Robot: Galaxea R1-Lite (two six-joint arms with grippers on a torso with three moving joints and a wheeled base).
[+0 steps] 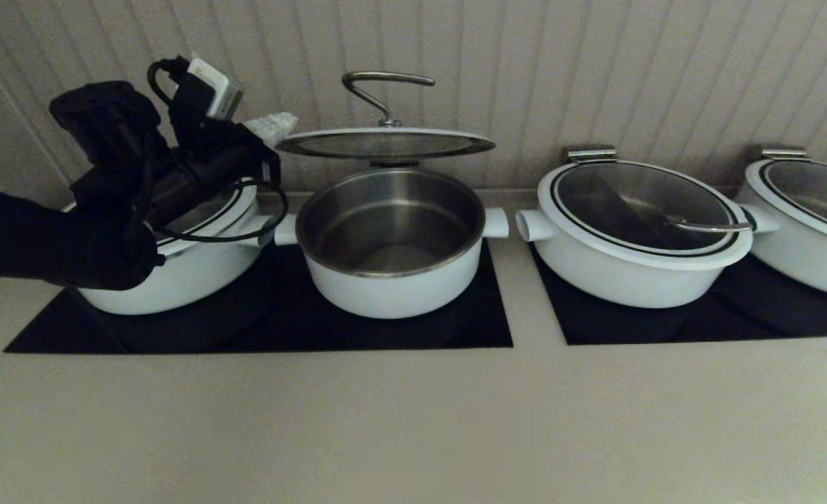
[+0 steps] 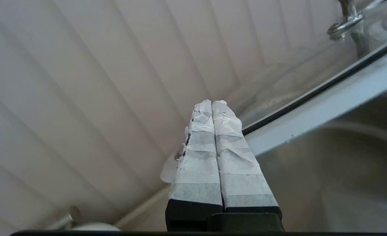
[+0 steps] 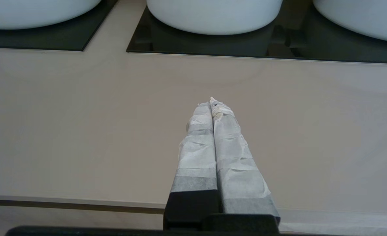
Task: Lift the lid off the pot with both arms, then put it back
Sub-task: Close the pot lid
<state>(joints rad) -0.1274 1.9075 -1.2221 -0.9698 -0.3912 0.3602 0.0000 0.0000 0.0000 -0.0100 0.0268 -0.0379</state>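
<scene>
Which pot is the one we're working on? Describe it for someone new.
Start at the left black cooktop panel. The pot is the right-hand one of its two, deeper and narrower than the other white pots. Only this one is open, its lid raised above it.

Light is dim and warm in the head view, and the left arm (image 1: 71,224) reads as near-solid black. Soft glare streaks the glass lid (image 1: 385,143). Both wrist views are brighter, their backgrounds slightly soft.

Black left arm (image 1: 71,231) with looping cables, white box, white-taped pincer (image 2: 212,102) fingers.
</scene>
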